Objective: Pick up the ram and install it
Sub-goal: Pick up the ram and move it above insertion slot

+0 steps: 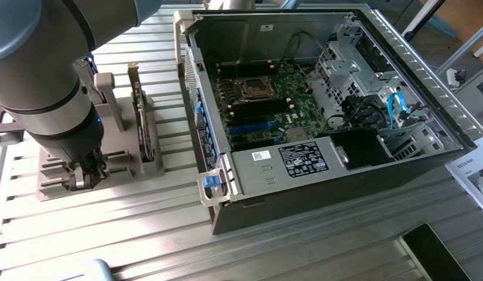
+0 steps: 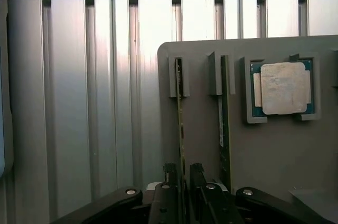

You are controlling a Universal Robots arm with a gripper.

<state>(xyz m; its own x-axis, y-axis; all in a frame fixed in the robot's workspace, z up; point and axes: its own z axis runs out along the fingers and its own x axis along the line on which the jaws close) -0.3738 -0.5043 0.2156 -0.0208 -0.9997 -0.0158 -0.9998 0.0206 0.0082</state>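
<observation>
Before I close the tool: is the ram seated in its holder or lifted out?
Seated: the ram stands on edge in a slot of the grey holder, the open tool straddling it.

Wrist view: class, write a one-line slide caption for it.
Open gripper straddles a ram stick standing on edge in a grey holder, beside a second stick and a processor chip.

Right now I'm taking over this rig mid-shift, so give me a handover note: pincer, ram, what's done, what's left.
Pincer: open, low over the grey holder, straddling the ram.
Ram: standing on edge in its holder slot, with a second stick beside it.
Done: pincer lined up on the ram; nothing gripped yet.
Left: grip, lift, and install it in the open computer case.
</observation>
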